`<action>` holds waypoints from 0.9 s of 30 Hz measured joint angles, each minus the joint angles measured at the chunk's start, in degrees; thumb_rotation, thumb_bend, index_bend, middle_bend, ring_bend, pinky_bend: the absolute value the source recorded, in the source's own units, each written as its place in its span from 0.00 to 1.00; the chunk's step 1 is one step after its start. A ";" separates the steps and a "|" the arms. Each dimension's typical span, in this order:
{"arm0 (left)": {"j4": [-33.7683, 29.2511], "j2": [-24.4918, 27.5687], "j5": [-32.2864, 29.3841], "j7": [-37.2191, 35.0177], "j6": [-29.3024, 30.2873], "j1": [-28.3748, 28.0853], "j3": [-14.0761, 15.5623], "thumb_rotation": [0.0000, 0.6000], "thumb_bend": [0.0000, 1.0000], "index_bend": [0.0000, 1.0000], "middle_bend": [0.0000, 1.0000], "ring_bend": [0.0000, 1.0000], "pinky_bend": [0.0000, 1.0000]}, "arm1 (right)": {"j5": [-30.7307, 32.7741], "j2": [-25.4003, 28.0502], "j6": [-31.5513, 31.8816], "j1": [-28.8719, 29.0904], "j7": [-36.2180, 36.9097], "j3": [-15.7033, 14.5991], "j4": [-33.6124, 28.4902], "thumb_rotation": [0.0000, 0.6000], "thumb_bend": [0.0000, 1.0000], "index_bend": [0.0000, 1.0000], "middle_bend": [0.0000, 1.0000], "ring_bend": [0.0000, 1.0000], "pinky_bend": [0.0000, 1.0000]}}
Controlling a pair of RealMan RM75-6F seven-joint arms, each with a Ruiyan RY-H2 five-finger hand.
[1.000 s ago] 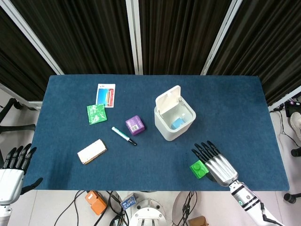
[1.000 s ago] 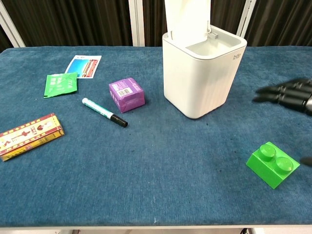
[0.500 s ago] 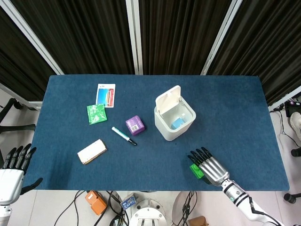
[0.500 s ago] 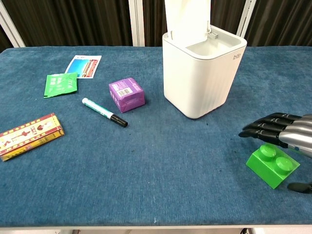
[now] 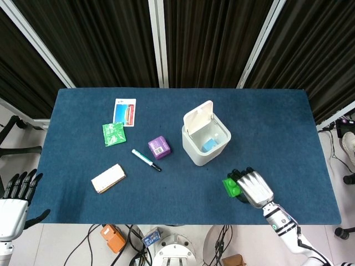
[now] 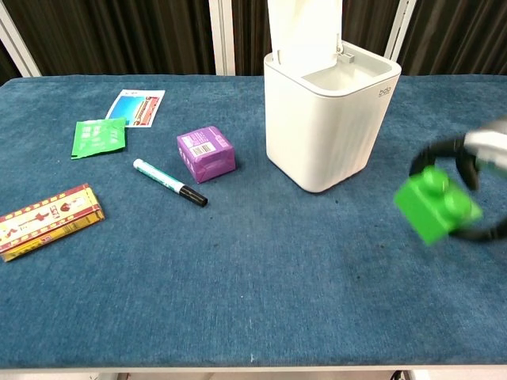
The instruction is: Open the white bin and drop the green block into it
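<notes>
The white bin stands mid-table with its lid swung up; something blue lies inside. My right hand grips the green block, its fingers curled around it. In the chest view the block hangs clear of the cloth, tilted, to the right of the bin. My left hand is off the table's lower left corner, fingers spread, holding nothing.
On the blue table lie a purple box, a marker, a green packet, a printed card and a flat carton, all left of the bin.
My right hand came down over the green block, closed its fingers on it and lifted it off the cloth toward the bin. The left hand stayed put.
</notes>
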 measured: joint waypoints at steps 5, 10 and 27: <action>0.00 0.00 0.00 0.00 0.00 0.00 0.00 1.00 0.08 0.00 0.00 0.00 0.01 | 4.20 0.00 0.45 3.14 -3.14 8.93 -4.62 1.00 0.37 0.69 0.73 0.58 0.47; 0.00 0.00 0.00 0.00 0.00 0.00 0.00 1.00 0.08 0.00 0.00 0.00 0.01 | 15.41 -1.97 -2.14 8.92 -9.89 16.75 -6.61 1.00 0.37 0.65 0.73 0.54 0.44; 0.00 0.00 0.00 0.00 0.00 0.00 0.01 1.00 0.08 0.00 0.00 0.00 0.01 | 34.11 -4.86 -4.83 20.29 -23.98 19.48 -10.95 1.00 0.34 0.00 0.14 0.09 0.20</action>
